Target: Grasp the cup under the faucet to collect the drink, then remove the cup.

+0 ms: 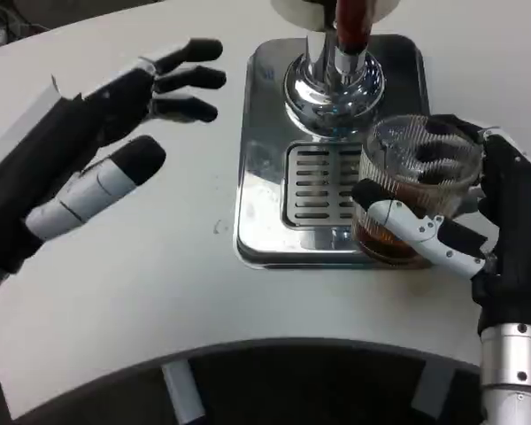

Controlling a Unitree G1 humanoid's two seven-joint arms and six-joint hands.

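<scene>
A clear ribbed cup (413, 173) with amber drink in its bottom is held in the air above the right front of the steel drip tray (265, 177), partly over the tray's edge. My right hand (478, 221) grips it, thumb across its front and fingers wrapped round its far side. The chrome faucet (334, 80) with a dark red handle rises at the tray's back, to the upper left of the cup. My left hand (128, 133) hovers open over the table left of the tray, fingers spread and pointing right, holding nothing.
The drip tray's slotted grate (314, 181) lies in front of the faucet's base. White table surface (159, 283) stretches left and in front of the tray. The table's curved front edge (274, 350) runs along the bottom.
</scene>
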